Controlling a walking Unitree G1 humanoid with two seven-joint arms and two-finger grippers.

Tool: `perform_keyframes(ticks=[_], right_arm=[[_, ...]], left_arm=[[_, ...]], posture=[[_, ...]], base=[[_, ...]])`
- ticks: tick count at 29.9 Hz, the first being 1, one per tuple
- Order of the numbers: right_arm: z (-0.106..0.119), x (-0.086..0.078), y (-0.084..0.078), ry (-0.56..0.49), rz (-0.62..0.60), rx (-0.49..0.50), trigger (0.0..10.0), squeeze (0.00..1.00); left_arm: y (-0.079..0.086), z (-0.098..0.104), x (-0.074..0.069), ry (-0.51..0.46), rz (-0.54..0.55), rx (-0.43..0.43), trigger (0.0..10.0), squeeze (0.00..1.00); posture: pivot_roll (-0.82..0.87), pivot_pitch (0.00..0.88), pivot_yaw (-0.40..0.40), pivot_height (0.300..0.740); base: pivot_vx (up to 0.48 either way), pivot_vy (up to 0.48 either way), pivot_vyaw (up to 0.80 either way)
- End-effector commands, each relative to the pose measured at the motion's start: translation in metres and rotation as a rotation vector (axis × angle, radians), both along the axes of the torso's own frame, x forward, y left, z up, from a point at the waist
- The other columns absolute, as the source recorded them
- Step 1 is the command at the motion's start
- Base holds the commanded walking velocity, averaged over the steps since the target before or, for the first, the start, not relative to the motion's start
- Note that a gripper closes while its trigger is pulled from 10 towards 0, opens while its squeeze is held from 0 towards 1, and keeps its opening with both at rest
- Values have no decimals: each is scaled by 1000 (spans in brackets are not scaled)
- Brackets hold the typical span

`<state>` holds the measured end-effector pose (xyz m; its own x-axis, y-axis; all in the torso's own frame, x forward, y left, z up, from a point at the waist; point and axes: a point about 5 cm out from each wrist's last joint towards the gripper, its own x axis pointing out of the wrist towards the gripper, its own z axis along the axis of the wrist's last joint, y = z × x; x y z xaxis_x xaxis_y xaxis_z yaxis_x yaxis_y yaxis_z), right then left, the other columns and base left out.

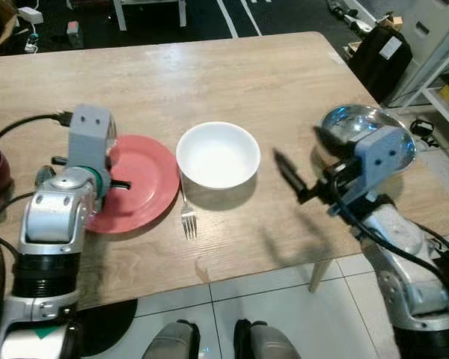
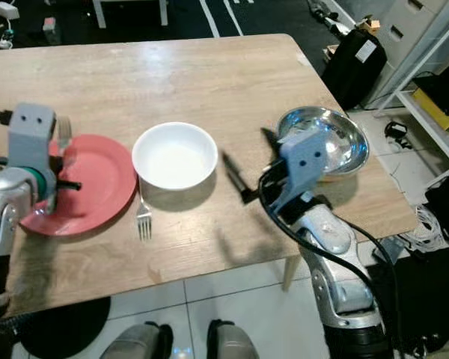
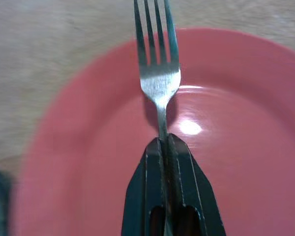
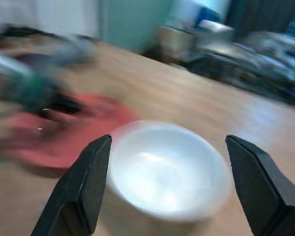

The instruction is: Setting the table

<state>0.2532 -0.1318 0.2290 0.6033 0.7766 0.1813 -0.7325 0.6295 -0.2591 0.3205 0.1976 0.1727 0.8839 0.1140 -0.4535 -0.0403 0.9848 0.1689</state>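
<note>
Round red plate [image 1: 146, 187], white ceramic bowl [image 1: 218, 155] and one steel fork [image 1: 188, 218] laid on wooden table [image 1: 232, 75]; left gripper [image 3: 165, 147] pinches second fork [image 3: 159, 73] over plate, right gripper [image 4: 172, 187] spread, unplaced.

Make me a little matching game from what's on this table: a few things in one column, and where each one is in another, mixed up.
Things:
1. white bowl
2. steel bowl
3. held fork
4. loose fork

Places:
A. clamped in the left gripper above the red plate
B. lying on the wood just in front of the white bowl
C. near the table's right edge, behind the right arm
D. middle of the table, beside the red plate

Pairs: 1-D, 2-C, 3-A, 4-B
</note>
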Motion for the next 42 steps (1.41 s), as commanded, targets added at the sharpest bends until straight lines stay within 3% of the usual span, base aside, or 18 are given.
perform_keyframes(ticks=[1, 3, 9, 11, 13, 19, 26, 27, 28, 29, 38, 40, 41, 42], right_arm=[[4, -5, 4, 13, 78, -11, 10000, 0], [16, -13, 11, 11, 197, -4, 10000, 0], [17, -13, 15, 23, 237, 20, 10000, 0], [5, -7, 13, 53, 209, -10, 10000, 0], [5, -7, 13, 53, 209, -10, 10000, 0], [-6, -2, 4, 110, 176, -51, 10000, 0], [-4, 1, 2, 114, 165, -46, 10000, 0], [-4, 1, 2, 111, 163, -45, 10000, 0], [-4, 1, 2, 111, 163, -45, 10000, 0], [-4, 1, 2, 109, 161, -43, 10000, 0], [-2, 4, 0, 99, 139, -31, 10000, 0], [-1, 4, -1, 99, 136, -28, 10000, 0], [-1, 4, -1, 96, 132, -27, 10000, 0], [-1, 5, -1, 95, 129, -26, 10000, 0]], left_arm=[[3, -4, -3, 16, 15, 4, 10000, 0], [2, -4, -3, 15, 7, 9, 10000, 0], [5, -2, -6, 20, 25, 11, 10000, 0], [8, -2, -13, 67, 84, -65, 10000, 0], [8, -2, -13, 67, 84, -65, 10000, 0], [-1, 0, -21, 154, 104, -234, 10000, 0], [8, 4, -15, 109, 111, -161, 10000, 16], [8, 7, -14, 96, 106, -146, 10000, 329], [8, 7, -14, 96, 106, -146, 10000, 329], [8, 8, -13, 88, 102, -136, 10000, 1000], [3, 16, -16, 73, 85, -126, 10000, 1000], [0, 21, -15, 31, 58, -90, 10000, 1000], [-2, 26, -13, -18, 35, -65, 10000, 0], [-4, 30, -12, -51, 19, -50, 10000, 0]], posture=[[102, 72, 41, 740], [107, 64, 46, 740], [115, 57, 48, 740], [120, 54, 49, 740], [120, 54, 49, 740], [126, 47, 47, 740], [122, 40, 46, 740], [122, 41, 46, 740], [122, 41, 46, 740], [122, 41, 46, 740], [120, 50, 47, 740], [119, 51, 45, 740], [121, 51, 44, 740], [121, 51, 44, 740]], base=[[0, 0, 0], [0, 0, 0], [0, 0, 0], [0, 0, 0], [0, 0, 0], [0, 0, 0], [0, 0, 0], [0, 0, 0], [0, 0, 0], [0, 0, 0], [0, 0, 0], [0, 0, 0], [0, 0, 0], [0, 0, 0]])
